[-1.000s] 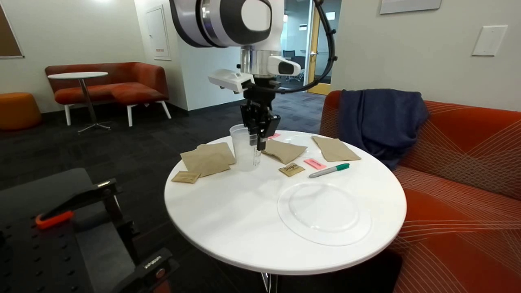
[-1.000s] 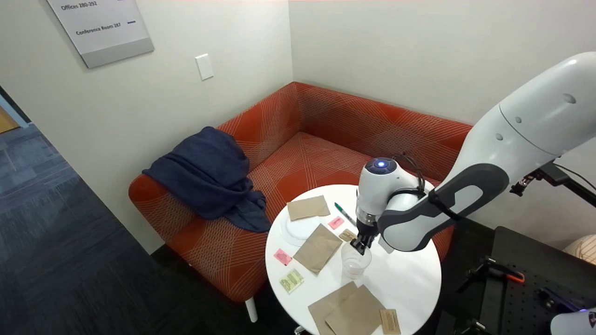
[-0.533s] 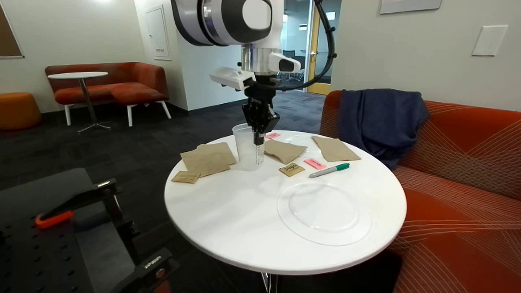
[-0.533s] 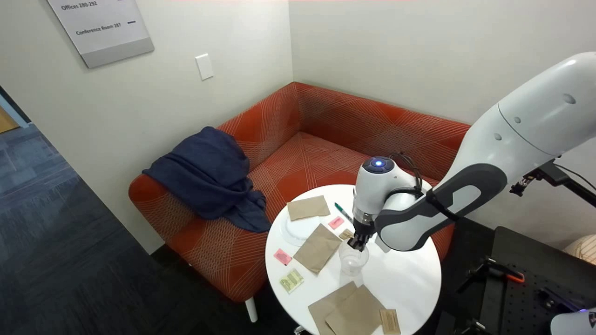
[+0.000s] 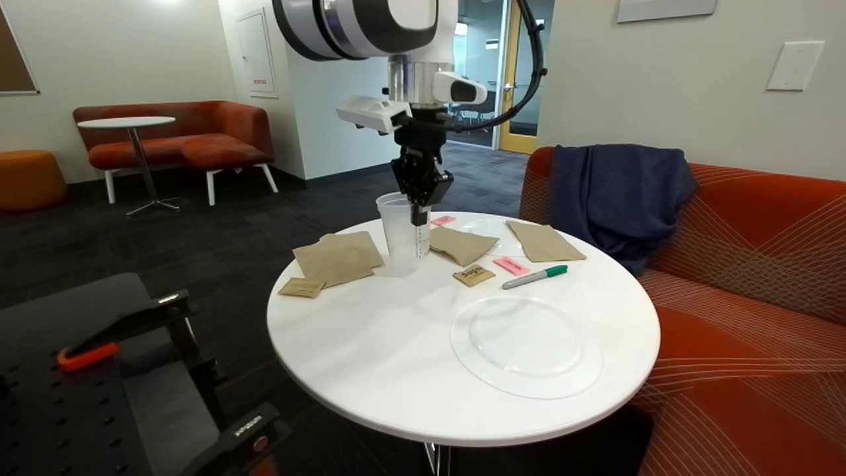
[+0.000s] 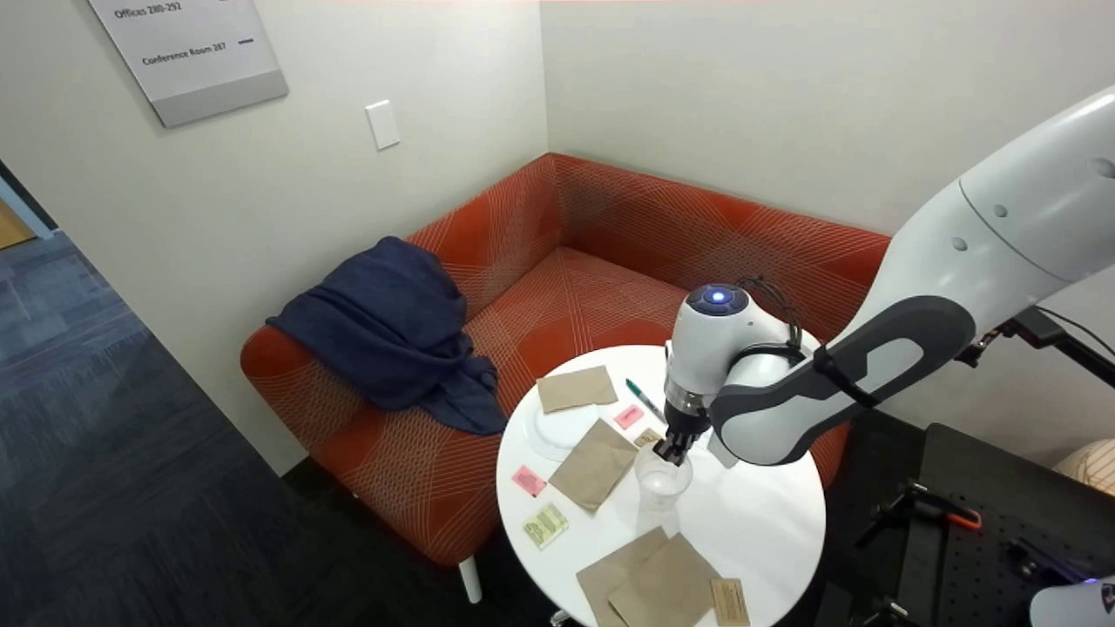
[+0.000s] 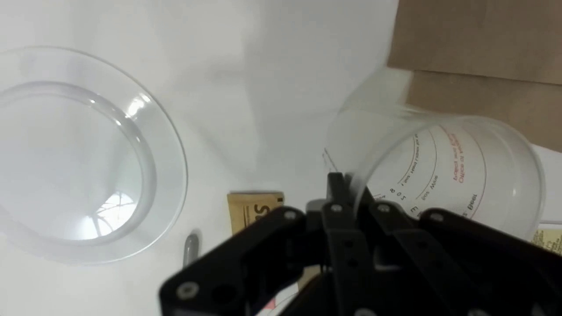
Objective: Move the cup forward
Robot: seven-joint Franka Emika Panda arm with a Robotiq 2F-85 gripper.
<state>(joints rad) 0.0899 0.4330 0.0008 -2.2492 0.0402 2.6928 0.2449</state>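
1. Wrist view: we see the gripper with its fingers drawn close together, the rim wall of the cup pinched between them.
2. We find the cup upright, mouth up, over the round white table in an exterior view; whether its base touches the tabletop we cannot tell.
3. Just left of the cup in an exterior view we see overlapping brown napkins, with a tan packet farther out on that side.
4. Just right of the cup in an exterior view we have a single brown napkin; also to the cup's right lie a sugar packet, a pink packet and a green-capped marker.
5. Well apart from the cup, on its left in the wrist view, we see a clear plate.
6. Left of the cup in an exterior view we make out a second clear plate and a tan napkin that overlap, plus a second pink packet and a yellow-green packet.
7. Well to the right of the cup in an exterior view we see a blue cloth draped over a red sofa.
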